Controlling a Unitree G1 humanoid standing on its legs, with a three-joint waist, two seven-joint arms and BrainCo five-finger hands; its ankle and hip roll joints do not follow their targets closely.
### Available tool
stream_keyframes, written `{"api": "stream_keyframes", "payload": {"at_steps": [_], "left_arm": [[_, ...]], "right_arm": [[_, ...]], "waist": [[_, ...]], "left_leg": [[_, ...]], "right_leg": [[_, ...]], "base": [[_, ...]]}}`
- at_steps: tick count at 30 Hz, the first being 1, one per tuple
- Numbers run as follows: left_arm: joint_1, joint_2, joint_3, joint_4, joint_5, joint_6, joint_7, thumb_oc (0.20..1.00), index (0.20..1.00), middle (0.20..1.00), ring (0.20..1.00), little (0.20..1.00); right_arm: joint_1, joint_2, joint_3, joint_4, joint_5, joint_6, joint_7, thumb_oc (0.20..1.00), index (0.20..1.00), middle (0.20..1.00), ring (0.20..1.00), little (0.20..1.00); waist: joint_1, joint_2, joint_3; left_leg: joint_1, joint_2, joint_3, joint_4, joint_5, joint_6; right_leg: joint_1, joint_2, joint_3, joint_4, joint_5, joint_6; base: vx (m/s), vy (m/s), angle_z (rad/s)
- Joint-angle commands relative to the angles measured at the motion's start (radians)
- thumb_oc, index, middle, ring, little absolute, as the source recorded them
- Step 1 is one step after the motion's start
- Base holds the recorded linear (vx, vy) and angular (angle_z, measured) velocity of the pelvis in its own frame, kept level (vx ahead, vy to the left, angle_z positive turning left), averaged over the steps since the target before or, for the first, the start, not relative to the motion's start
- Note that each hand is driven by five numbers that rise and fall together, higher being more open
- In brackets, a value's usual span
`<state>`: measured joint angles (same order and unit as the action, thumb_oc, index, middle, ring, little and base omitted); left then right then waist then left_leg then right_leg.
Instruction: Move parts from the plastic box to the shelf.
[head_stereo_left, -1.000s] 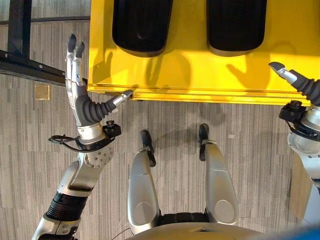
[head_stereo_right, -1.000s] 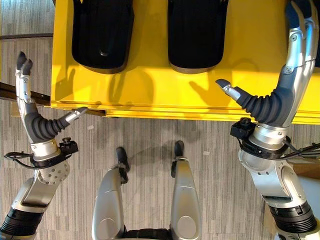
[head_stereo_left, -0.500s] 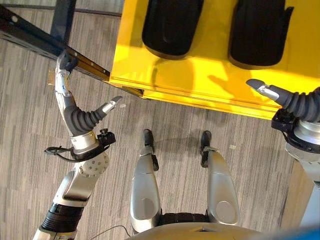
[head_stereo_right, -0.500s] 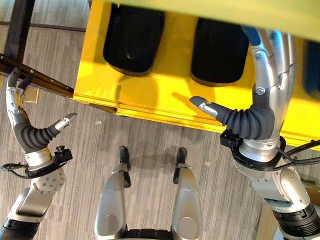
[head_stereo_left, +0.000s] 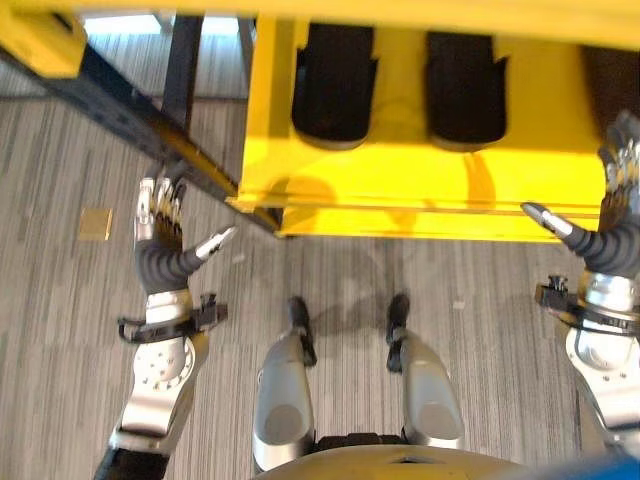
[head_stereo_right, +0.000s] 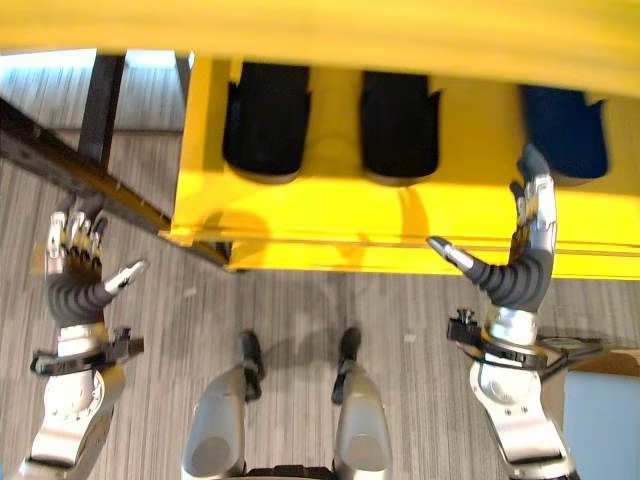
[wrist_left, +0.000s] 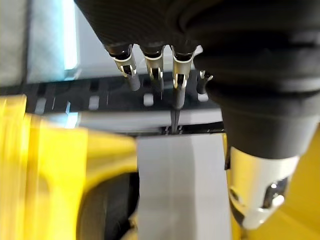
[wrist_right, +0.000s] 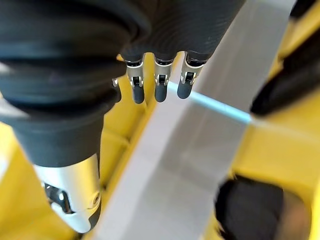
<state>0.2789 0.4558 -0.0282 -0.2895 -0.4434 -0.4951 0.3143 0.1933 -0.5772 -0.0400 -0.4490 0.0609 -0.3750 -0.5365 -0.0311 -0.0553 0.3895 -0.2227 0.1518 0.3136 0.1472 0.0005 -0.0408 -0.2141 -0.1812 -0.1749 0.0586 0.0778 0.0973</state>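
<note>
A rack with yellow shelves stands on the floor in front of me. Two black moulded parts lie side by side on it, and a dark blue part lies further right. My left hand is raised over the floor, left of the rack's front corner and apart from it, fingers straight, holding nothing. My right hand is upright at the rack's front edge on the right, open and empty. Straight fingers show in both wrist views.
A dark metal rack beam runs diagonally past the shelves' left side, close behind my left hand. A yellow band crosses the top of the view. A small tan square lies on the striped floor at the left.
The whole view has shifted, so the camera moved. My right hand has drawn back from over the shelf to its front edge. My left hand stays open, now farther from the shelf corner.
</note>
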Motion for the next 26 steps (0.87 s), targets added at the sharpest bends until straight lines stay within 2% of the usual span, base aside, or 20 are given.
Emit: {"api": "stream_keyframes", "payload": {"at_steps": [1, 2, 5, 8, 9, 15, 22, 26], "left_arm": [[-0.04, 0.019, -0.005, -0.058, -0.035, -0.055, -0.056, 1.0, 1.0, 1.0, 1.0, 1.0], [-0.031, 0.013, -0.006, -0.057, -0.045, -0.035, -0.022, 1.0, 1.0, 1.0, 1.0, 1.0], [-0.003, 0.004, -0.001, -0.042, -0.034, -0.052, 0.013, 1.0, 1.0, 1.0, 1.0, 1.0], [0.038, -0.005, 0.02, -0.032, -0.069, -0.024, -0.075, 1.0, 1.0, 1.0, 1.0, 1.0], [0.065, -0.003, 0.017, -0.026, -0.049, -0.031, -0.101, 1.0, 1.0, 1.0, 1.0, 1.0], [0.086, 0.005, 0.017, -0.002, -0.048, -0.031, -0.088, 1.0, 1.0, 1.0, 1.0, 1.0], [0.124, 0.013, 0.003, 0.043, 0.021, -0.005, -0.126, 1.0, 1.0, 1.0, 1.0, 1.0], [0.154, 0.025, 0.013, 0.068, 0.045, -0.022, -0.129, 1.0, 1.0, 1.0, 1.0, 1.0]], "right_arm": [[-0.035, -0.059, -0.033, -0.015, 0.062, -0.067, 0.056, 1.0, 1.0, 1.0, 1.0, 1.0], [-0.014, -0.059, -0.036, -0.018, 0.075, -0.068, 0.069, 1.0, 1.0, 1.0, 1.0, 1.0], [0.027, -0.051, -0.028, -0.019, 0.111, -0.054, 0.087, 1.0, 1.0, 1.0, 1.0, 1.0], [0.076, -0.04, -0.038, -0.001, 0.135, -0.028, 0.098, 1.0, 1.0, 1.0, 1.0, 1.0], [0.101, -0.038, -0.044, 0.023, 0.204, -0.002, 0.109, 1.0, 1.0, 1.0, 1.0, 1.0], [0.132, -0.015, -0.032, 0.087, 0.305, 0.039, 0.174, 1.0, 1.0, 1.0, 1.0, 1.0], [0.158, 0.007, -0.006, 0.189, 0.339, 0.076, 0.218, 1.0, 1.0, 1.0, 1.0, 1.0], [0.176, -0.001, -0.012, 0.223, 0.355, 0.063, 0.225, 1.0, 1.0, 1.0, 1.0, 1.0]], "waist": [[-0.001, 0.015, -0.044], [-0.005, 0.014, -0.05], [-0.008, 0.007, -0.069], [-0.008, -0.002, -0.096], [-0.008, -0.006, -0.113], [-0.011, -0.006, -0.148], [-0.009, -0.003, -0.187], [-0.005, 0.001, -0.191]], "left_leg": [[0.069, -0.008, -0.046, -0.014, -0.007, -0.019], [0.08, -0.006, -0.047, -0.022, -0.001, -0.021], [0.103, 0.003, -0.048, -0.043, 0.012, -0.027], [0.132, 0.021, -0.043, -0.082, 0.039, -0.04], [0.147, 0.034, -0.037, -0.095, 0.05, -0.047], [0.178, 0.046, -0.039, -0.101, 0.051, -0.048], [0.22, 0.077, -0.059, -0.156, 0.096, -0.07], [0.23, 0.089, -0.062, -0.154, 0.094, -0.075]], "right_leg": [[0.053, -0.008, -0.011, 0.077, -0.055, 0.05], [0.061, -0.005, -0.011, 0.08, -0.062, 0.044], [0.084, 0.001, -0.016, 0.076, -0.07, 0.039], [0.114, 0.004, -0.034, 0.05, -0.065, 0.039], [0.128, 0.002, -0.05, 0.044, -0.064, 0.039], [0.159, 0.006, -0.063, 0.052, -0.081, 0.031], [0.202, 0.012, -0.069, 0.018, -0.069, 0.028], [0.217, 0.007, -0.087, 0.032, -0.086, 0.027]], "base": [[0.06, -0.071, 0.02], [0.06, -0.074, 0.08], [0.04, -0.067, 0.03], [0.03, -0.096, 0.04], [0.02, -0.075, 0.01], [0.03, -0.033, -0.05], [0.03, -0.014, 0.03], [-0.01, 0.001, 0.03]]}}
